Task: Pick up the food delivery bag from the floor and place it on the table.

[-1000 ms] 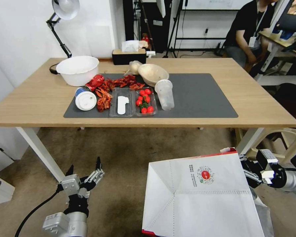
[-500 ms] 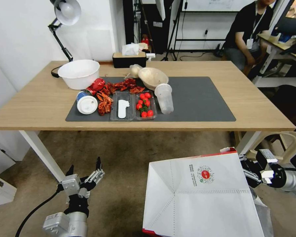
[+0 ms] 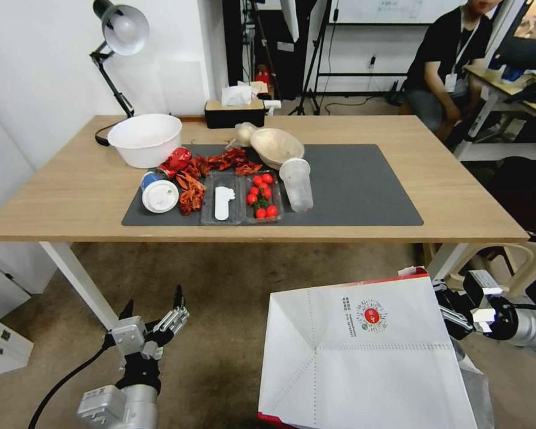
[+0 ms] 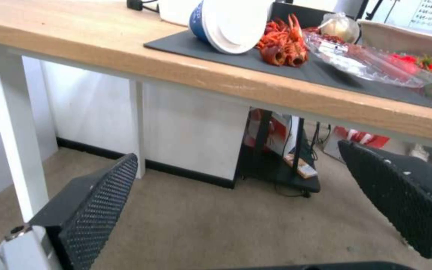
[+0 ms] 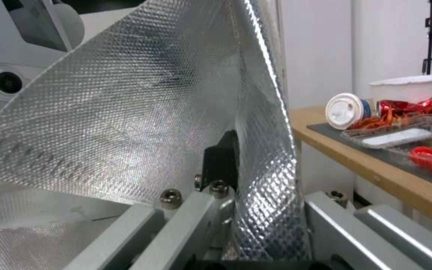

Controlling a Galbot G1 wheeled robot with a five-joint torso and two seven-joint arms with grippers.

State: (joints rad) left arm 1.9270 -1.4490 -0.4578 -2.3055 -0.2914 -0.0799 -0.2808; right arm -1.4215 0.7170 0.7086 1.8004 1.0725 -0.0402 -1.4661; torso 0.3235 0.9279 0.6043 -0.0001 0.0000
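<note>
Right end effector: your right end effector (image 3: pixel 449 313) sits low on the right, at about bench height, pinching the right edge of the large white paper food delivery bag with red side panels and silver foil lining (image 3: pixel 363 351); in the right wrist view a fold of the foil lining (image 5: pixel 141 112) runs between its metal fingers (image 5: pixel 211 210).
Left end effector: your left end effector (image 3: pixel 152 307) hangs low on the left above the floor, its black textured fingers (image 4: pixel 98 204) spread wide with nothing between them.
Bag: you see it tilted, its white folded base and small round red logo (image 3: pixel 372 316) facing the head camera, held off the worn brownish-grey carpet floor (image 3: pixel 232 286) and in front of the bench, not on it.
Bench: the long light-wood bench on white legs (image 3: pixel 65 190) carries a dark grey mat (image 3: pixel 357 185), with a wide bare stretch of mat on your right.
On the mat: a white bowl (image 3: pixel 145 139), a lidded paper cup on its side (image 3: pixel 159 193), red crayfish (image 3: pixel 190 190), a clear tray of cherry tomatoes (image 3: pixel 262 196) and a clear plastic cup (image 3: pixel 296 183).
</note>
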